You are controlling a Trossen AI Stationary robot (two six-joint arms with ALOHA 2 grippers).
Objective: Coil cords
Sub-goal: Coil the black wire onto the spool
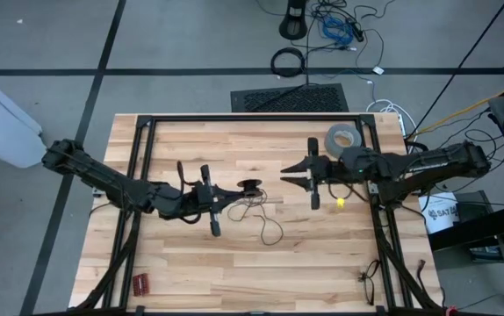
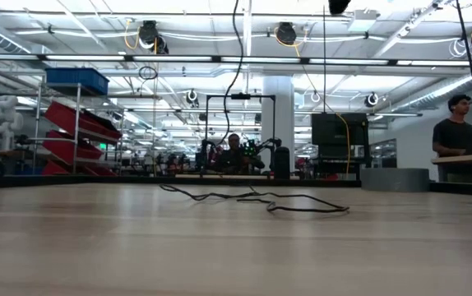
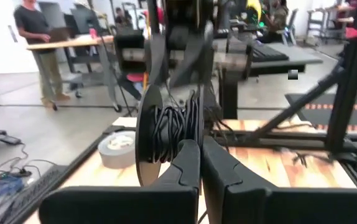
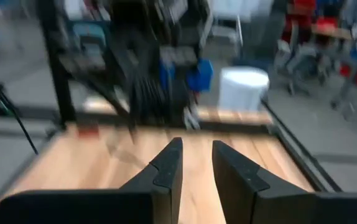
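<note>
The cord (image 1: 265,219), a very thin black wire, lies loose near the middle of the wooden table (image 1: 234,272), its free end curling into a loop toward five o'clock from the table's centre. Part of it is wound as a small dark coil (image 3: 173,130) just ahead of the left gripper. In the low view the wire (image 2: 302,204) trails flat across the boards.

The left gripper (image 1: 226,195) sits at nine o'clock from the coil, right against it; its fingers (image 3: 185,165) are pressed together, and whether a strand is pinched between them cannot be told.

The right gripper (image 1: 289,170) hangs at two o'clock from the coil, apart from it, its fingers (image 4: 166,165) parted by a narrow gap with nothing between them.

A grey tape roll (image 1: 343,137) lies at one o'clock, behind the right arm.
</note>
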